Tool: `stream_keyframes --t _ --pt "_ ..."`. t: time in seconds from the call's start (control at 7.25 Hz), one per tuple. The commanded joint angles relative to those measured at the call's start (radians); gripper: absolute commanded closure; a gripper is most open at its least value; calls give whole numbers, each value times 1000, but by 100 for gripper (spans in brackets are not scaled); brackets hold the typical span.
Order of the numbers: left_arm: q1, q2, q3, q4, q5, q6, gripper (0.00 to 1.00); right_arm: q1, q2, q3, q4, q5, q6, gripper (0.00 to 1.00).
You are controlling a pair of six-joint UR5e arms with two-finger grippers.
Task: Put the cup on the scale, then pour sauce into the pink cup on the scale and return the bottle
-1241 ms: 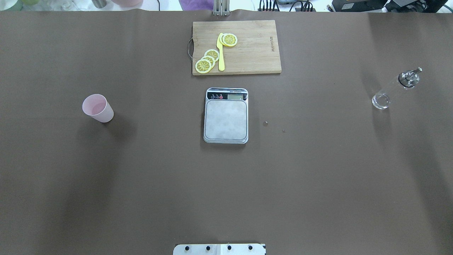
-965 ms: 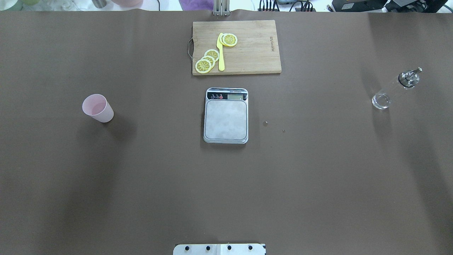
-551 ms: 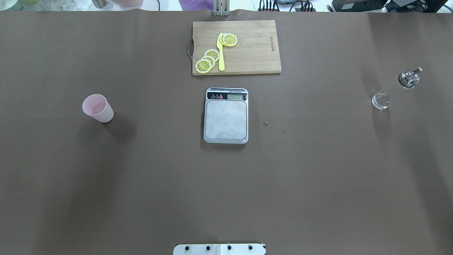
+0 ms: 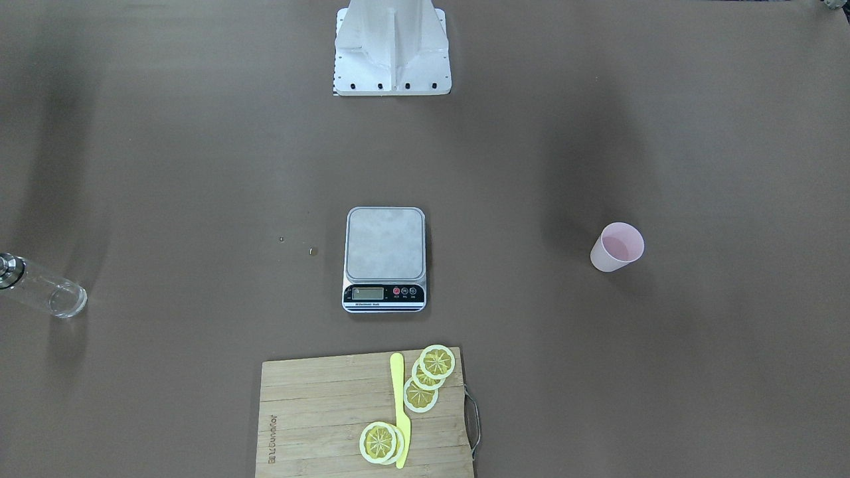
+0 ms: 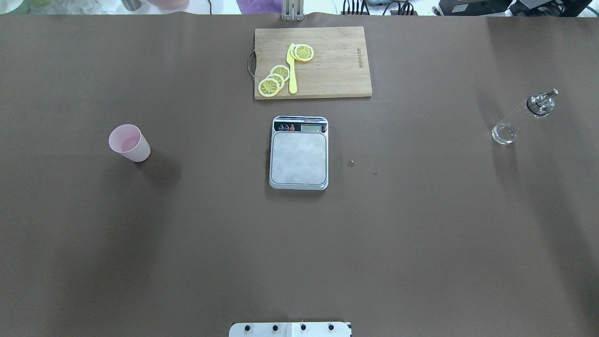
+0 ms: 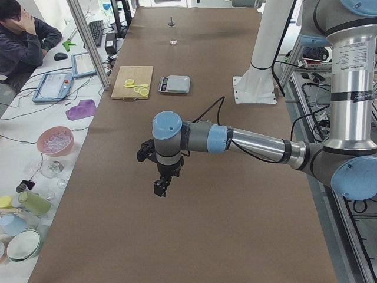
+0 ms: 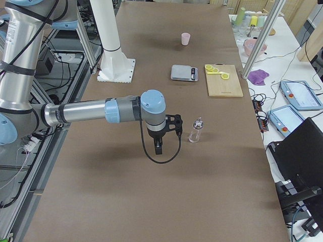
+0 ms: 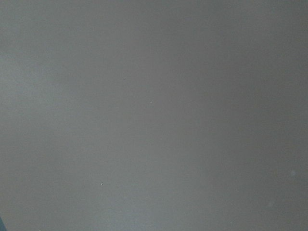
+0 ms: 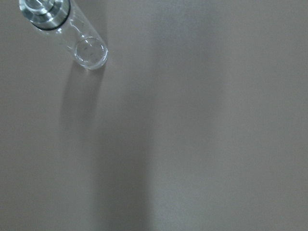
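Brown table point(image 5: 187, 243), cluttered side bench point(image 6: 20, 160)

Scale point(image 5: 298, 159) central, cup point(image 5: 129, 142) well to its left, bottle point(image 5: 522, 117) far right; cutting board point(image 5: 327, 70) beyond scale

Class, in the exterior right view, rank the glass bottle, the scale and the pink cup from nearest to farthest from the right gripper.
1. Glass bottle, standing just beside the right gripper.
2. Scale, at mid-table.
3. Pink cup, toward the table's far end.
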Motion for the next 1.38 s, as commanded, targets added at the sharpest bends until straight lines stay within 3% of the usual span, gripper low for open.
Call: stream_keyframes --t 0.0,0.28,0.55,0.83,1.24 --pt "1 -34 -2 -44 -3 0 2 1 17 11 1 27 7 0" --pt "2 -78 39 -241 0 -6 2 1 28 2 -1 25 7 0" --pt "2 -102 82 -253 -23 -5 2 7 40 8 1 25 -3 0" --pt "2 -141 82 -255 -37 -44 2 7 40 -17 75 25 3 0" --pt "104 -152 82 -340 -39 -477 2 6 38 -26 91 15 122 0"
